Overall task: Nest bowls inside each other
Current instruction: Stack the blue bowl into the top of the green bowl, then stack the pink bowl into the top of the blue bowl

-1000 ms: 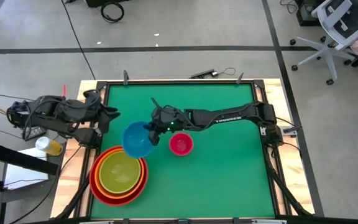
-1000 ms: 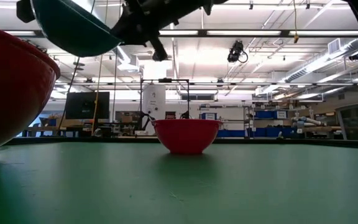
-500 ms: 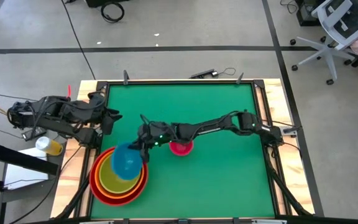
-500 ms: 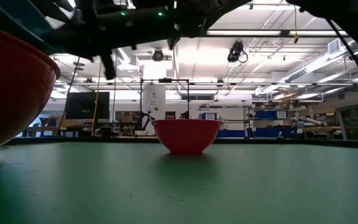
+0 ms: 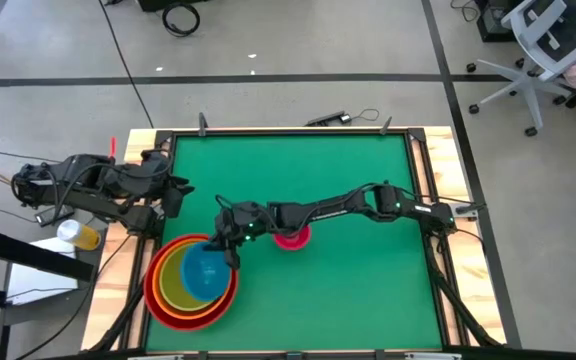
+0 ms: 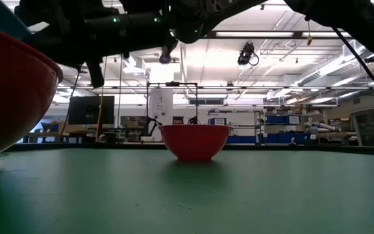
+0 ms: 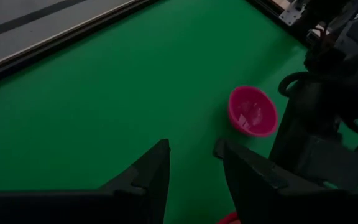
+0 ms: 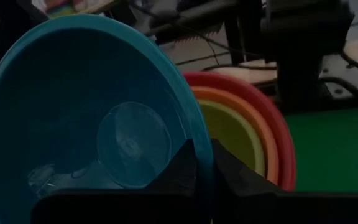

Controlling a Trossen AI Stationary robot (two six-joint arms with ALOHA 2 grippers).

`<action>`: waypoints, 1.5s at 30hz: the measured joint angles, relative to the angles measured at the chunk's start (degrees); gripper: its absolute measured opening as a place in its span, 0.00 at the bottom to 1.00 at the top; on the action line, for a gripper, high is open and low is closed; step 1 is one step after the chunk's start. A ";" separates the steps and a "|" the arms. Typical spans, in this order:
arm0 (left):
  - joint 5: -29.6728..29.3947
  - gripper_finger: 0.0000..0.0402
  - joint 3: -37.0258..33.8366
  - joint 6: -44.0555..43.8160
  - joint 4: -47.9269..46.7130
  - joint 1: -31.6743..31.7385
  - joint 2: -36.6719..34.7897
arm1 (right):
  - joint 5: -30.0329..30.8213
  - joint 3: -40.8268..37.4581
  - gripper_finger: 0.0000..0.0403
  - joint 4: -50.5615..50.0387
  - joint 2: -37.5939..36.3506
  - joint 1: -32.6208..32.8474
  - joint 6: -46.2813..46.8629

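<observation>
Green table [image 5: 348, 280]; office chair [image 5: 538, 50] on grey floor beyond. Right gripper [image 5: 226, 238] pinches blue bowl [image 5: 204, 272] rim over stack [image 5: 168, 300]. Left gripper [image 7: 191, 163] released, empty.

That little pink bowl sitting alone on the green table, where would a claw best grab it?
Probably by the rim, coming straight down from above. The pink bowl stands upright with its mouth open, so one finger can slip inside and one outside the thin wall. Its round, sloping sides offer nothing flat to squeeze from the side.

Two dark jointed arms, black cables, green lights.
</observation>
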 joint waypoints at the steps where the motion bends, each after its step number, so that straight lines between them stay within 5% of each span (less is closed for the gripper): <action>1: 0.00 0.37 0.00 0.00 0.01 0.00 0.15 | 0.23 0.00 0.05 0.08 0.46 0.04 -0.61; 11: 0.20 0.37 0.00 0.04 -0.64 -0.02 0.53 | 4.42 0.00 0.15 -0.70 0.62 0.47 -0.12; 24: 0.20 0.37 0.00 0.00 -1.13 -0.02 0.51 | 5.62 1.47 0.42 -0.74 0.52 0.23 7.79; 38: 0.20 0.37 0.00 0.21 -2.00 -0.02 0.51 | 5.47 7.07 0.43 -18.91 -2.99 -5.69 21.12; 45: 0.17 0.37 0.00 0.14 -2.92 -0.02 0.49 | 3.58 6.14 0.42 -21.91 -2.11 -3.80 13.32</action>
